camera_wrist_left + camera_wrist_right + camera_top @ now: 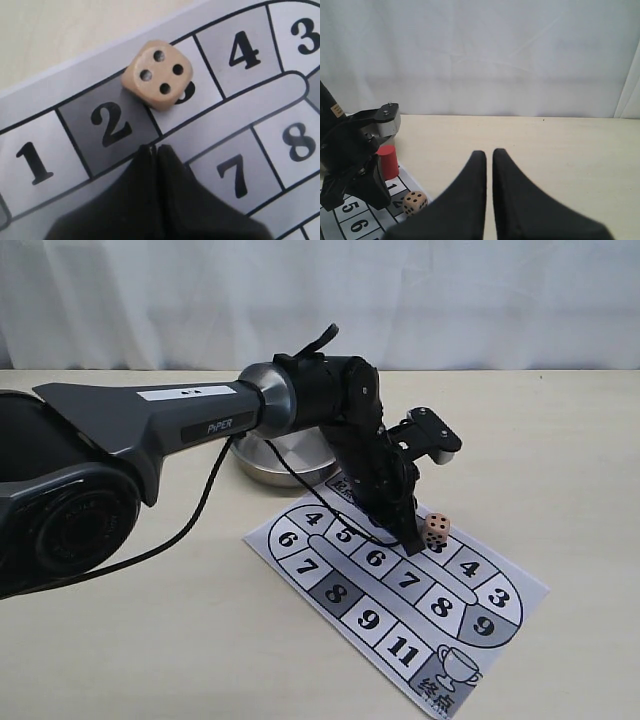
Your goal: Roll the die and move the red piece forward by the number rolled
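Left wrist view put my left gripper (154, 148) nearest: two matte black tapered fingers pressed tip to tip, with nothing between them. Their tips hung over the printed board (280, 95), a flat paper sheet in grey and white with bold black numerals. I could read 1, 2, 4, 3, 7 and 8 along its black-outlined squares. Just past the fingertips lay the die (159, 75), a cream cube of smooth wood-like finish with rounded corners. It straddled the line between squares 2 and 3, and its four dark pips faced the camera.

My right gripper (489, 152) hung above the pale table with its black fingers almost together, only a thin slit between them, and it held nothing. Beyond it stood the red piece (387, 161), a plain glossy cylinder, upright just past square 1 and close behind my left arm's wrist. I could not tell whether it stood on the sheet.

From the exterior view, my left arm's grey shell bore the label "PiPER" (220, 426). Behind the board sat a round bowl (268, 462) of brushed metal. A trophy cup (455, 665) was printed at the board's near end, after 11. Farthest back hung a white curtain (450, 300) in soft folds.
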